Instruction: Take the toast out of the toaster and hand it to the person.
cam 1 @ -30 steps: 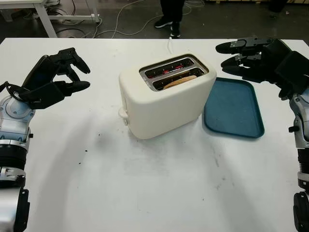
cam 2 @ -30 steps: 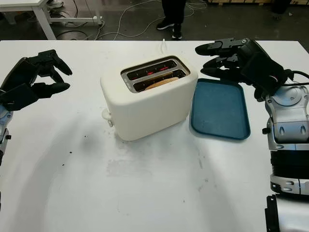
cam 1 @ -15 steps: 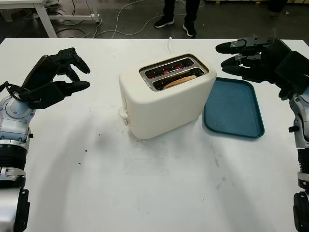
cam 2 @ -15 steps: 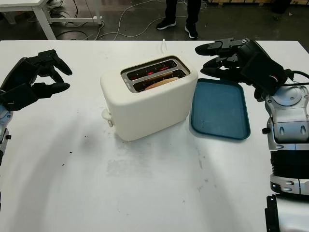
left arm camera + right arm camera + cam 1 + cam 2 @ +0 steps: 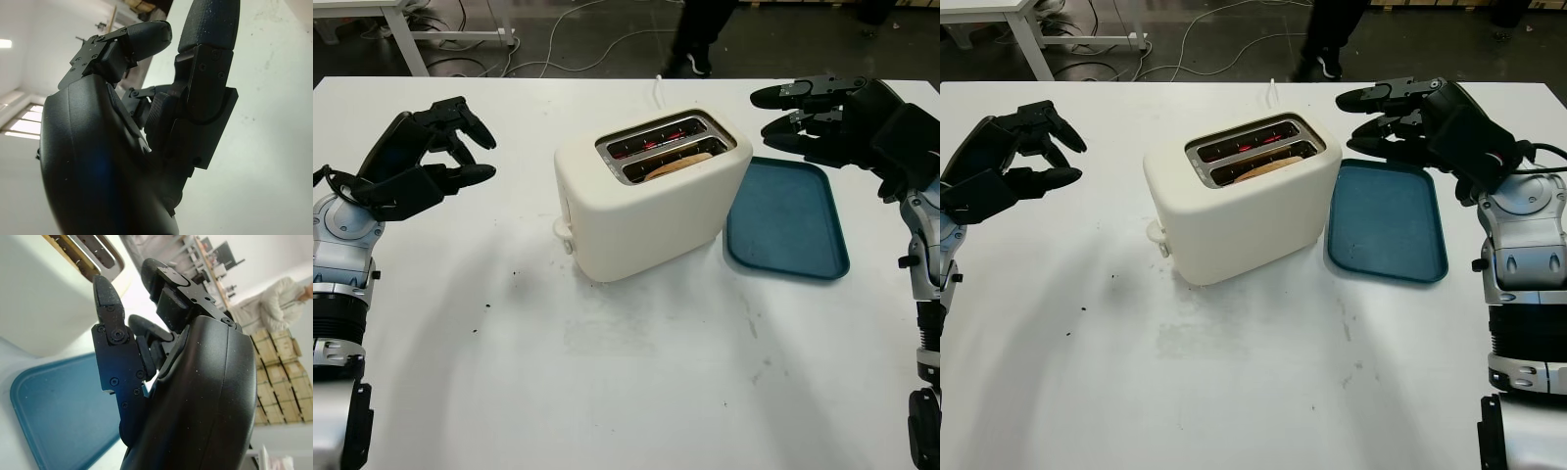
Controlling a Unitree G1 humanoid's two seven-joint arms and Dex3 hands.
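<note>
A cream toaster (image 5: 651, 201) stands mid-table (image 5: 636, 382), turned at an angle, with two slots on top. The toast (image 5: 679, 164) sits low in the nearer slot, only its brown top edge showing; the farther slot glows red inside. A white lever knob (image 5: 564, 231) sticks out of the toaster's left end, and a white cord (image 5: 658, 88) runs from behind the toaster toward the table's far edge. Just right of the toaster, close to its right end, lies a blue tray (image 5: 788, 220), flat and bare. The right hand (image 5: 822, 117) hovers above the tray's far end, right of the toaster, open and holding nothing, fingers pointing toward the toaster. The left hand (image 5: 426, 157) hangs well to the left of the toaster, above the table, also open with nothing in it. Beyond the table, behind the toaster, a person's legs and shoes (image 5: 697, 39) stand on the dark floor.
</note>
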